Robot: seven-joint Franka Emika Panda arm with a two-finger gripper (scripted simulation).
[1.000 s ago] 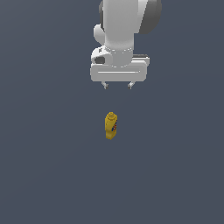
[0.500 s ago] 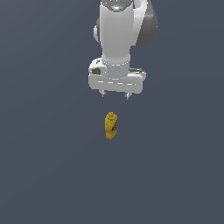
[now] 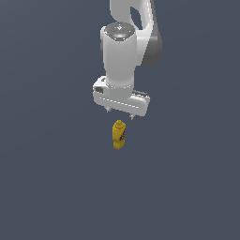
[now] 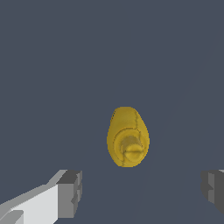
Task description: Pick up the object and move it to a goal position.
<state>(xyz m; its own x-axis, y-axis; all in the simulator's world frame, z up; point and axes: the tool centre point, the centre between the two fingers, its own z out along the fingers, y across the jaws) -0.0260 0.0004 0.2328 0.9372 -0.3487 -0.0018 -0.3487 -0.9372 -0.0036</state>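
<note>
The object, a small yellow bottle (image 3: 119,134) with a rounded cap and a red-and-blue mark on its side, stands upright on the dark grey floor (image 3: 56,178). My white gripper (image 3: 120,115) hangs just above it, fingertips a short way over the cap, and it is open. In the wrist view the bottle (image 4: 127,137) shows from above, cap toward the camera, apart from the two grey fingertips (image 4: 70,194) that stand wide on either side with nothing between them.
Around the bottle there is only flat dark grey floor. The white arm (image 3: 126,47) rises above the gripper toward the exterior view's top.
The arm has come down and slightly toward the bottle, and the hand has turned a little. The bottle has not moved.
</note>
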